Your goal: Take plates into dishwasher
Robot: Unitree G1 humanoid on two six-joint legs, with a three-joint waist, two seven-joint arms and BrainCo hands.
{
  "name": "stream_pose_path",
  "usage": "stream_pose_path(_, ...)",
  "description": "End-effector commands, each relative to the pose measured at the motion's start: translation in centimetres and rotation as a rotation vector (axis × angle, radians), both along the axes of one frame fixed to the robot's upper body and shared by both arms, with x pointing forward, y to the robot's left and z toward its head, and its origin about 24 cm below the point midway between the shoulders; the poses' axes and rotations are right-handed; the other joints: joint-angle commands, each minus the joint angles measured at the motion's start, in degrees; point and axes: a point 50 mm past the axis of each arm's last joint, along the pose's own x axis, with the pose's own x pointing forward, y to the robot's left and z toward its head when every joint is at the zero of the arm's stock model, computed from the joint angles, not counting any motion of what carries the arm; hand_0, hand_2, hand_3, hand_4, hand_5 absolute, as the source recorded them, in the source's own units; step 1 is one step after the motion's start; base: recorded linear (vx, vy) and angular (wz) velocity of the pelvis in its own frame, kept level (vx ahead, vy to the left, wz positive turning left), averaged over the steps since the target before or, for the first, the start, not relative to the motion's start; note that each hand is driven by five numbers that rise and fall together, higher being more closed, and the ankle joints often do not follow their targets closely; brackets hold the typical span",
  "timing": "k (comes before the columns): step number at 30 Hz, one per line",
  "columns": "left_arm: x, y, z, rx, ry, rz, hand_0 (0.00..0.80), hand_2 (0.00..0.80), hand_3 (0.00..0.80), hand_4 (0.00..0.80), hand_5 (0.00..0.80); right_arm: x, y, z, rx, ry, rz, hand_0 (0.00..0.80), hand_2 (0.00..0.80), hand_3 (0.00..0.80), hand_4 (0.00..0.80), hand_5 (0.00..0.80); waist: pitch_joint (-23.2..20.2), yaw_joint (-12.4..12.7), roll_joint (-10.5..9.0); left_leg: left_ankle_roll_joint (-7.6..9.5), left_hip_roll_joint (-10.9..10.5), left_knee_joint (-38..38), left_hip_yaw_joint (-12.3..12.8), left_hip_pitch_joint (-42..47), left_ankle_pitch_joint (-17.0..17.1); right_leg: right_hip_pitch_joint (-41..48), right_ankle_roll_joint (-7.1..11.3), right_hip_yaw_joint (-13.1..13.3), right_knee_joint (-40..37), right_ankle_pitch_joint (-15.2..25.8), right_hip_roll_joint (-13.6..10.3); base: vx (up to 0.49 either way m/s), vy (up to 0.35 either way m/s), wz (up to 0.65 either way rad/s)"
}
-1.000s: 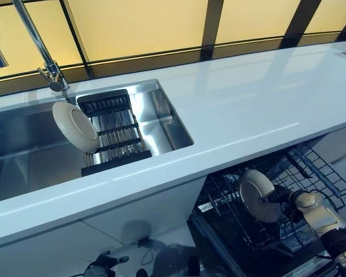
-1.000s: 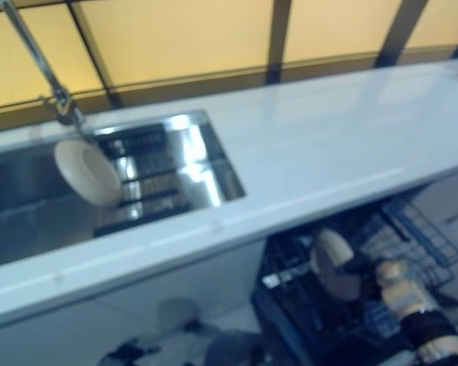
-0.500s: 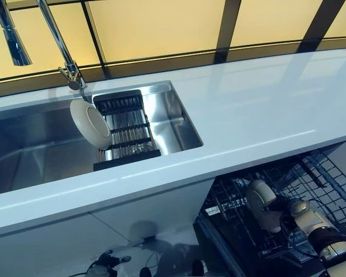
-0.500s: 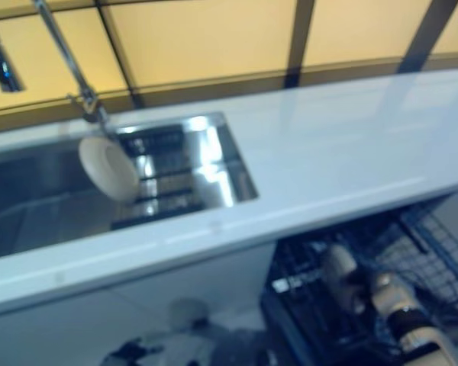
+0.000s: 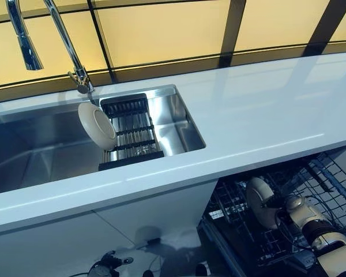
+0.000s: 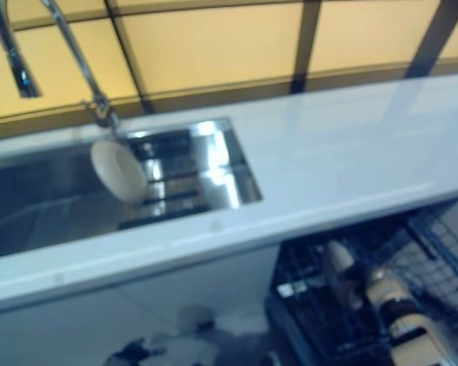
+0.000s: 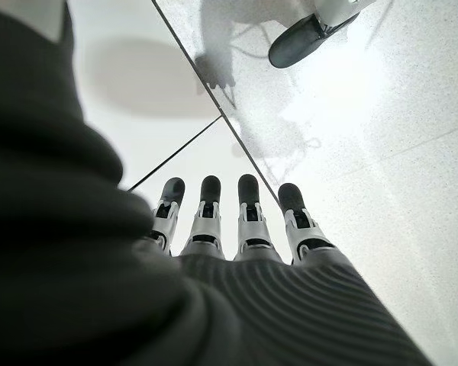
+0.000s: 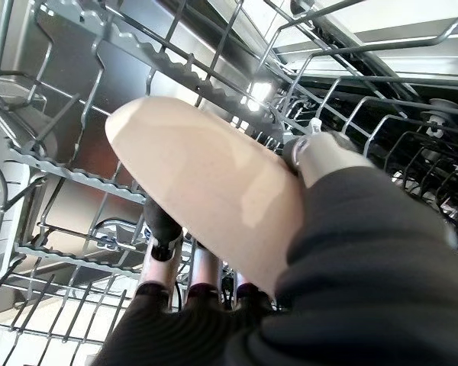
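Note:
Below the counter my right hand (image 5: 292, 209) is shut on a cream plate (image 5: 260, 201), thumb on one face and fingers (image 8: 162, 232) behind the other. It holds the plate on edge inside the dark wire dishwasher rack (image 5: 334, 183); the same plate (image 8: 206, 183) hangs above the rack tines (image 8: 69, 177) in the right wrist view. A second cream plate (image 5: 97, 125) leans upright in the sink against a black drying rack (image 5: 131, 133). My left hand (image 7: 229, 221) hangs low over the pale floor with fingers straight and holds nothing.
A white counter (image 5: 259, 109) runs across above the dishwasher. The steel sink (image 5: 34, 150) lies at the left, with a tall tap (image 5: 63, 40) behind it. Yellow wall panels stand at the back.
The camera has swung, so the whole scene sits further right. My right hand has carried the plate slightly lower and deeper into the dishwasher rack, turning it more edge-on.

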Motion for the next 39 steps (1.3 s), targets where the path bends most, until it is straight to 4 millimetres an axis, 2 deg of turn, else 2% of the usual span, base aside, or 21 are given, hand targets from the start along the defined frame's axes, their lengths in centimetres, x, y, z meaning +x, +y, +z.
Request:
stream_pose_path(1,3.0,0.4,1.0,0.045,-0.051,-0.102,0.000,0.000,0.000,0.000,0.000,-0.6,2.8,-2.9,0.062,0.110,0.025,0.800,0.800,0.800,0.800,0.800,1.9,1.8,-2.79,-0.61,0.9,0.1,-1.0,1.6,-2.9,-1.2,6.47,1.6,0.1,1.0,-5.4,0.000,0.000,0.00)
stream_pose_path(6,3.2,0.2,1.0,0.040,-0.056,-0.110,0.000,0.000,0.000,0.000,0.000,-1.1,2.8,-3.4,0.078,0.146,0.016,0.800,0.800,0.800,0.800,0.800,2.0,1.9,-2.73,-0.64,1.0,0.1,-1.1,1.6,-2.9,-1.2,6.42,1.6,0.1,1.0,-5.4,0.000,0.000,0.00)
stream_pose_path(7,3.2,0.2,1.0,0.040,-0.057,-0.111,0.000,0.000,0.000,0.000,0.000,-1.2,2.8,-3.5,0.081,0.152,0.014,0.681,0.681,0.681,0.681,0.681,2.0,1.9,-2.77,-0.63,1.0,0.1,-1.2,1.6,-2.9,-1.2,6.39,1.6,0.1,1.0,-5.4,0.000,0.000,0.00)
stream_pose_path(8,3.2,0.2,1.0,0.040,-0.056,-0.113,0.000,0.000,0.000,0.000,0.000,-1.3,2.7,-3.6,0.079,0.154,0.014,0.373,0.373,0.373,0.373,0.373,2.0,1.9,-2.79,-0.63,1.0,0.1,-1.2,1.6,-2.9,-1.2,6.38,1.6,0.1,1.0,-5.4,0.000,0.000,0.00)
stream_pose_path(9,3.2,0.1,1.0,0.040,-0.057,-0.113,0.000,0.000,0.000,0.000,0.000,-1.4,2.7,-3.6,0.082,0.157,0.010,0.000,0.000,0.000,0.000,0.000,2.0,1.9,-2.83,-0.62,1.0,0.1,-1.2,1.7,-2.9,-1.1,6.39,1.6,0.1,1.0,-5.4,0.000,0.000,0.00)
stream_pose_path(20,3.0,0.5,1.0,0.049,-0.048,-0.093,0.000,0.000,0.000,0.000,0.000,-1.8,2.4,-3.4,0.151,0.194,-0.026,0.000,0.000,0.000,0.000,0.000,1.9,1.5,-3.76,-0.58,1.2,0.1,-1.1,2.0,-2.9,-0.9,6.32,2.1,0.1,1.1,-5.2,0.000,0.000,0.00)
stream_pose_path(24,2.9,1.1,1.1,0.061,-0.048,-0.079,0.000,0.000,0.000,0.000,0.000,-1.7,1.4,-2.3,0.167,0.187,-0.041,0.000,0.000,0.000,0.000,0.000,2.1,1.0,-4.68,-0.58,1.4,0.1,-0.8,2.3,-2.8,-0.7,6.38,2.6,0.1,1.3,-5.0,0.008,-0.002,0.00)
stream_pose_path(30,3.1,2.7,1.7,0.085,-0.054,-0.045,0.000,0.000,0.000,0.000,0.000,-1.5,-1.7,1.6,0.169,0.145,-0.085,0.000,0.000,0.000,0.000,0.000,2.5,-0.5,-6.70,-0.67,1.9,0.1,0.1,2.7,-2.7,-0.6,6.63,3.4,0.1,1.9,-4.5,0.000,0.000,0.00)
stream_pose_path(38,2.2,4.7,2.0,0.120,-0.048,-0.004,0.000,0.000,0.000,0.000,0.000,-3.8,-7.6,6.9,0.187,0.094,-0.191,0.000,0.000,0.000,0.000,0.000,1.9,-2.4,-9.38,-0.63,2.6,0.1,1.3,3.3,-2.9,-0.3,6.69,4.4,0.1,2.2,-3.6,0.002,-0.001,0.00)
stream_pose_path(39,2.2,4.7,2.0,0.121,-0.047,-0.004,0.000,0.000,0.000,0.000,0.000,-3.9,-7.9,7.0,0.185,0.095,-0.194,0.000,0.000,0.000,0.000,0.000,1.9,-2.4,-9.46,-0.63,2.6,0.1,1.3,3.4,-2.9,-0.3,6.69,4.4,0.1,2.2,-3.6,0.021,-0.012,-0.04)
